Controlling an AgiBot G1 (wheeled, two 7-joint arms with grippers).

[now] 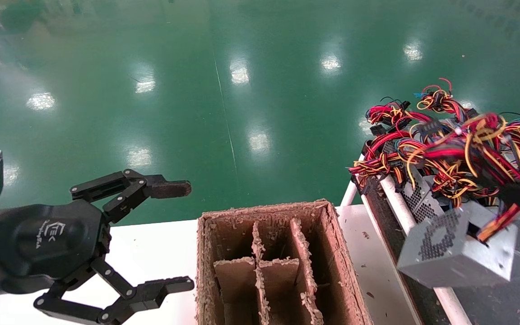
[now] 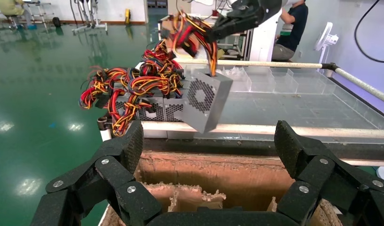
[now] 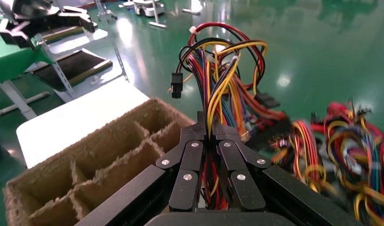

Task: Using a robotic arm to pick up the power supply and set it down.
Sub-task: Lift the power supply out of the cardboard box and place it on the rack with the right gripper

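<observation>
- Power supply (image 1: pixel 456 253) is hanging in the air at the robot's right, above the edge of the conveyor-like tray (image 1: pixel 397 205), and it is not touching anything below it.
- Right pincer (image 3: pixel 211 136) is closing on the wire bundle (image 3: pixel 218 84) of this unit, not on the metal box; in the right wrist view the fingers are pressing together with wires passing between them.
- The box is dangling under the pincer with its fan grille facing toward the cardboard box, tilted, so I judge it may be swinging a little.
- Cardboard box with dividers (image 1: pixel 278 266) is standing on the white tabletop (image 1: pixel 151 253), to the left of the hanging unit and lower than it.
- More power supplies with tangled wires (image 1: pixel 427 153) are lying on the tray behind.
- Left pincer (image 1: pixel 165 239) is waiting open above the tabletop, left of the cardboard box, holding nothing.
- For the coming move, the right arm is the nearer one: the unit needs carrying leftward and down, probably with its long axis lined to a compartment.
</observation>
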